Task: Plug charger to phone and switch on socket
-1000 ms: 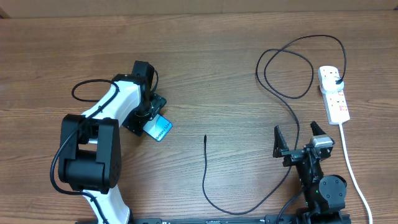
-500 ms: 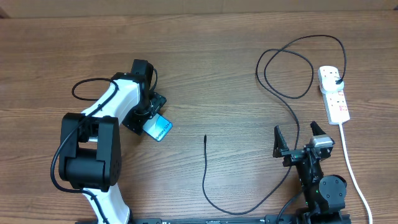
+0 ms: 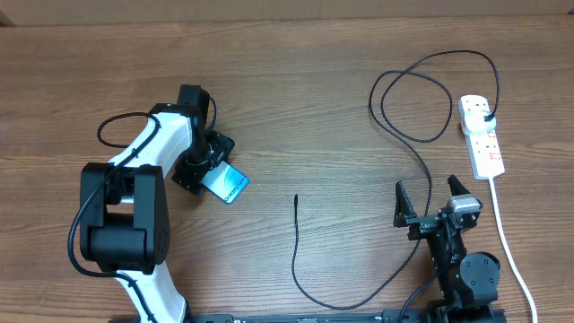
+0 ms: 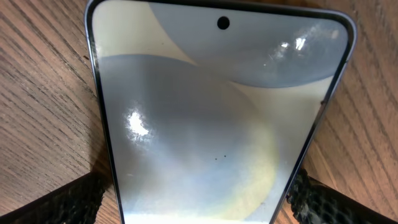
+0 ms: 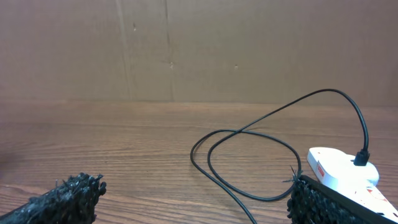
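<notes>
My left gripper stands wide open astride the phone, which lies flat on the table left of the charger tip. I want both pads square on its long edges before closing. My right gripper is open and empty.

Left arm reaches forward and inward from its base, wrist tipped over so the left gripper faces down, fingers spread wide. Right arm I read as folded close over its base. Right gripper is held level, facing forward, fingers likewise wide apart.
</notes>
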